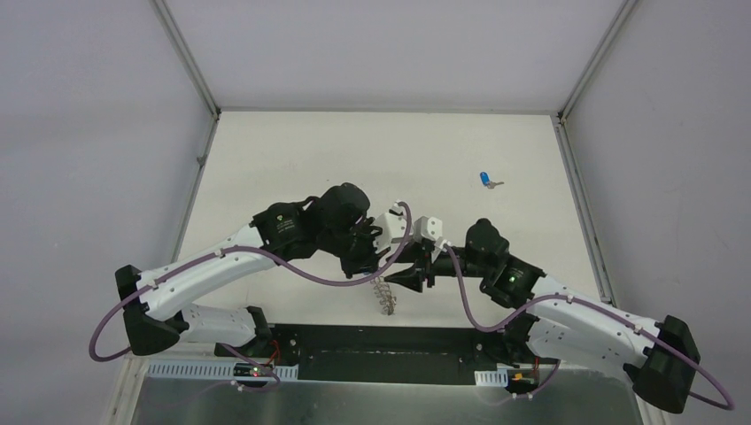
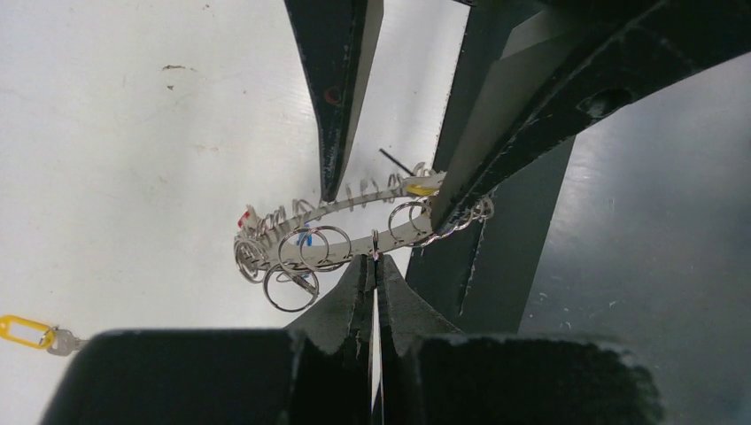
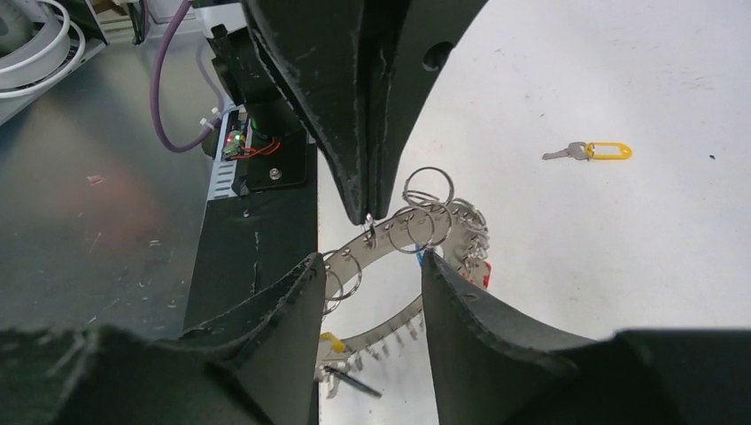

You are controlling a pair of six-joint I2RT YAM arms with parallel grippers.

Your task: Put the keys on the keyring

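The keyring (image 2: 292,232), a grey band hung with wire rings, is held up between both grippers; it shows in the right wrist view (image 3: 443,217) and hangs low in the top view (image 1: 384,297). My left gripper (image 2: 375,259) is shut on one small ring of it. My right gripper (image 3: 371,258) is open, its fingers (image 3: 301,301) on either side of the band. Red (image 2: 243,217), blue and yellow tags hang on the keyring. A yellow-headed key (image 3: 600,150) lies loose on the table, also in the left wrist view (image 2: 27,329). A blue-headed key (image 1: 485,180) lies far right.
The white table (image 1: 292,168) is walled by grey panels at the back and sides. A black base plate (image 1: 381,341) with cables and electronics runs along the near edge, just below the hanging keyring.
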